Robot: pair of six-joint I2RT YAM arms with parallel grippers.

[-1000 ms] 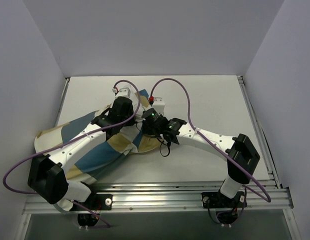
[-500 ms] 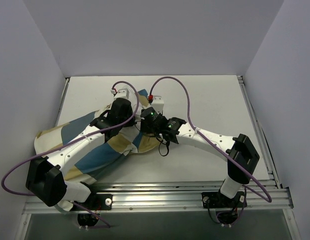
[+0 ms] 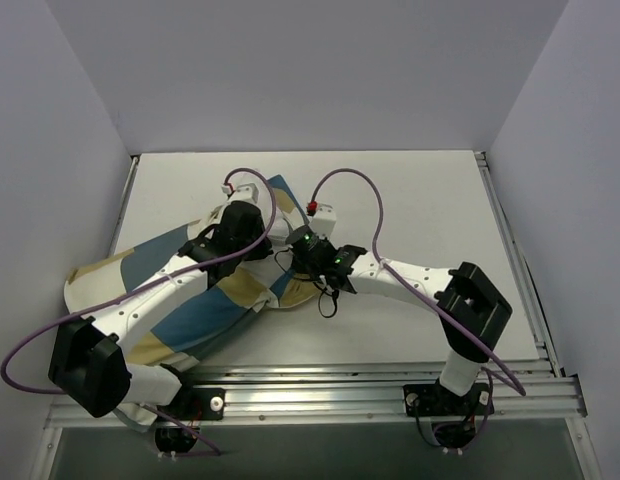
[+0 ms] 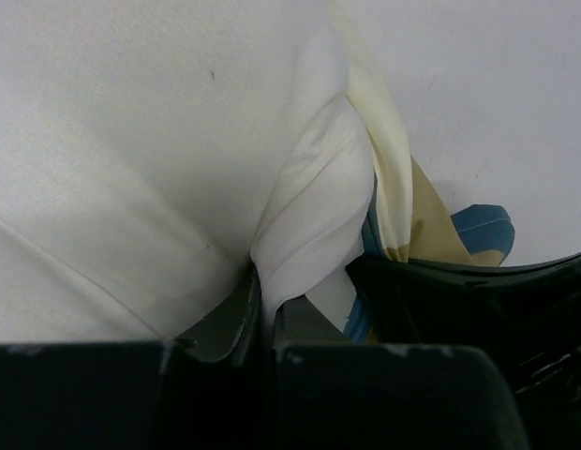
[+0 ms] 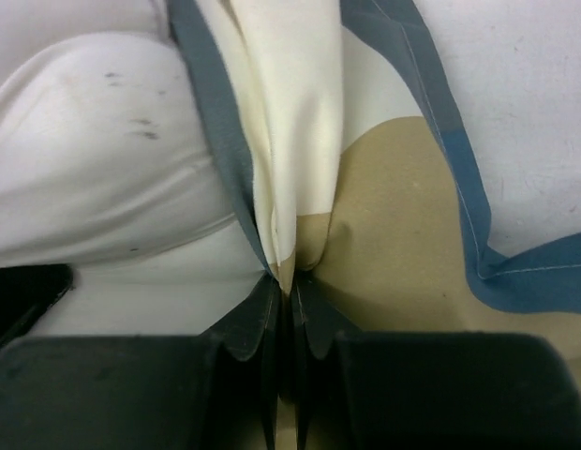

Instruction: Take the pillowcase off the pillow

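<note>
The checked teal, tan and white pillowcase (image 3: pixel 205 305) lies across the left half of the table under my left arm. In the top view the white pillow is partly hidden inside it. In the left wrist view my left gripper (image 4: pixel 263 286) is shut on a fold of the plain white pillow (image 4: pixel 309 211), with the pillowcase (image 4: pixel 431 230) bunched to its right. In the right wrist view my right gripper (image 5: pixel 286 278) is shut on a fold of the pillowcase (image 5: pixel 394 225), with the pillow (image 5: pixel 94 169) bulging at the left. From above, the left gripper (image 3: pixel 256 214) and the right gripper (image 3: pixel 304 234) stand close together.
The white table (image 3: pixel 430 200) runs right of the grippers. Grey walls close in the left, back and right. A metal rail (image 3: pixel 340 385) runs along the near edge by the arm bases. Purple cables (image 3: pixel 355 180) arch over both wrists.
The right gripper has drawn a little nearer and its elbow has swung left. The left wrist has hardly moved. The pillowcase's far blue corner now shows more behind the left wrist.
</note>
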